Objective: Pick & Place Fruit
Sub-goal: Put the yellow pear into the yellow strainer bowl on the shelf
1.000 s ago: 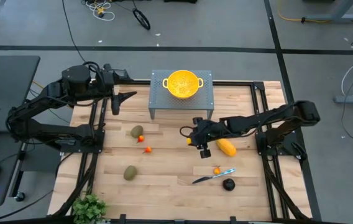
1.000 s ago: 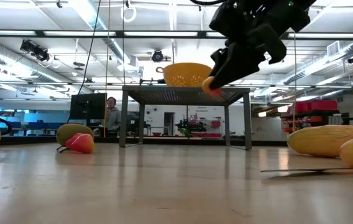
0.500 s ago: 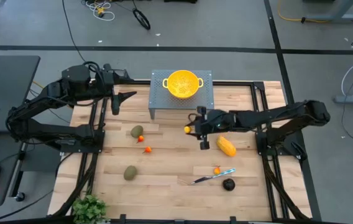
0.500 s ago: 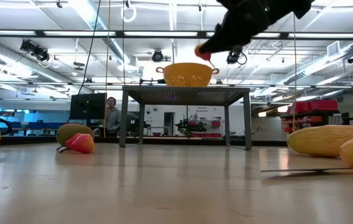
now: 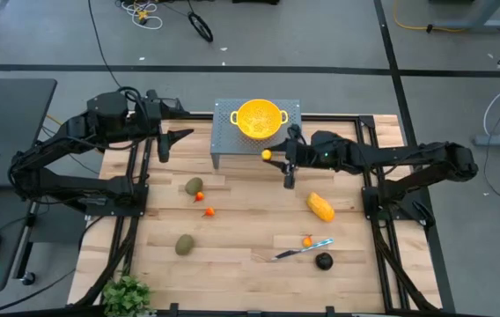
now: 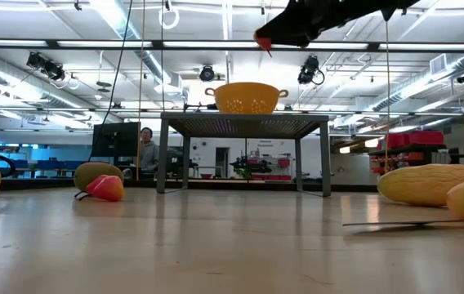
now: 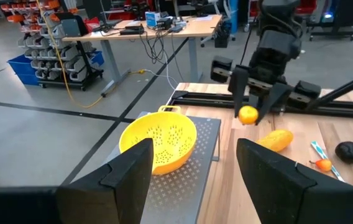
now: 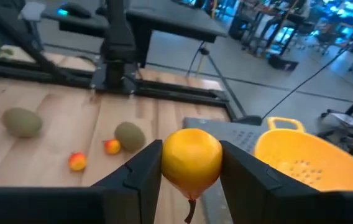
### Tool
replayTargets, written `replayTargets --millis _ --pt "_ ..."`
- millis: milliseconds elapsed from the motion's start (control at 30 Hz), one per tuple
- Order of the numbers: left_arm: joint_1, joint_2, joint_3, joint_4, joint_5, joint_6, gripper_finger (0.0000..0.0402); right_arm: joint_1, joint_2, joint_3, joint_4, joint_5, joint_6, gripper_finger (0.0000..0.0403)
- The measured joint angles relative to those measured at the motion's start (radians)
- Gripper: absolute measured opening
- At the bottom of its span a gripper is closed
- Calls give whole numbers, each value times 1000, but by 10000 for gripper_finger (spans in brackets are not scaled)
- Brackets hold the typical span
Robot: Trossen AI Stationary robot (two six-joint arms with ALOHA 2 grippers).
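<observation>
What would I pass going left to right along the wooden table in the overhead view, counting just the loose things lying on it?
Lower olive fruit → upper olive fruit → tiny red fruit → knife → yellow oblong fruit.

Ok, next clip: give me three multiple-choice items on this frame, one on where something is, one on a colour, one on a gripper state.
1. Where is the yellow bowl?
A. on the grey stand
B. on the wooden table
C. on the floor

2. What colour is the fruit held by the right gripper?
A. green
B. yellow-orange
C. black

3. How is the left gripper?
A. shut on a knife
B. shut on fruit
C. open, holding nothing

Answers:
1 A, the bowl sits on the perforated stand.
2 B, the small round fruit sits between its fingers.
3 C, nothing lies between its spread fingers.
</observation>
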Motion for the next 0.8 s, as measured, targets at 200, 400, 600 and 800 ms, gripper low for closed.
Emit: replayTargets --millis 200,400,600,800 --pt "0 0 0 20 3 0 240 -32 0 0 0 -3 0 151" --pt "0 0 0 19 3 -1 240 -67 0 0 84 -5 0 151" --pt "0 0 0 19 3 -3 240 -134 0 0 244 -4 6 151" --pt "0 0 0 19 3 -3 240 -203 0 0 302 -8 41 151"
